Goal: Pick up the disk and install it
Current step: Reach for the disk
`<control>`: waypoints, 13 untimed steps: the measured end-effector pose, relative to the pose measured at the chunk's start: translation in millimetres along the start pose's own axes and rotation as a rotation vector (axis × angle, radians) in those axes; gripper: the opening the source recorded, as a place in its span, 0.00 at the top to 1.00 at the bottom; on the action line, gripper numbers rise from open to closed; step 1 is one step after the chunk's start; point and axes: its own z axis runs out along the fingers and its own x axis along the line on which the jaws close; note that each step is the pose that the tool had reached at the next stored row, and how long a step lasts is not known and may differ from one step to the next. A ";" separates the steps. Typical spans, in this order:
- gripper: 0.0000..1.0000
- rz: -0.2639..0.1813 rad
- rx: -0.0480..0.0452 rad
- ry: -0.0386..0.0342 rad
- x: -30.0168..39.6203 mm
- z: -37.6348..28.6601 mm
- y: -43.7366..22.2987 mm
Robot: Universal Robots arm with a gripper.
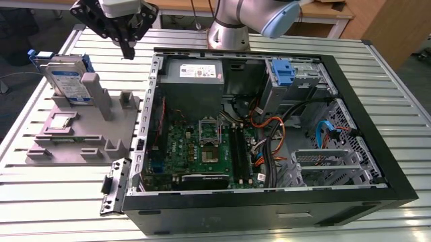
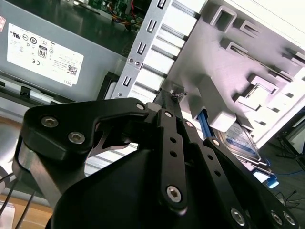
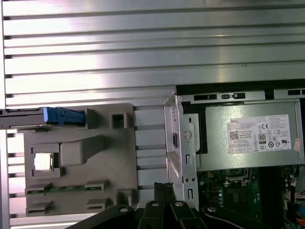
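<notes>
The disk (image 1: 67, 80) stands upright on its edge in a slot at the far end of a grey holder block (image 1: 88, 136), at the exterior view's left; its blue-and-white label and blue rails show. My gripper (image 1: 128, 49) hangs above the table between the holder and the open computer case (image 1: 269, 201), well above and to the right of the disk. Its fingers are shut with nothing between them. In the first wrist view the disk (image 3: 62, 116) is seen edge-on and the gripper (image 3: 164, 187) tips are together. In the second wrist view the disk (image 2: 243, 141) lies beyond the gripper (image 2: 171, 93).
The case lies open on a slatted metal table (image 1: 60, 191). Inside are a grey power-supply box (image 1: 195, 70), a green motherboard (image 1: 202, 146), cables, and a bare blue bracket (image 1: 283, 73) in the drive bay. The holder also carries a small chip (image 1: 60, 122).
</notes>
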 end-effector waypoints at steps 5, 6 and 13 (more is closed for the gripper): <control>0.89 0.000 0.0000 0.0000 4.9 -0.1 -0.4; 0.89 0.000 0.0000 -0.0001 5.8 -0.1 -0.4; 0.89 0.000 0.0000 0.0000 13.1 -0.3 -1.0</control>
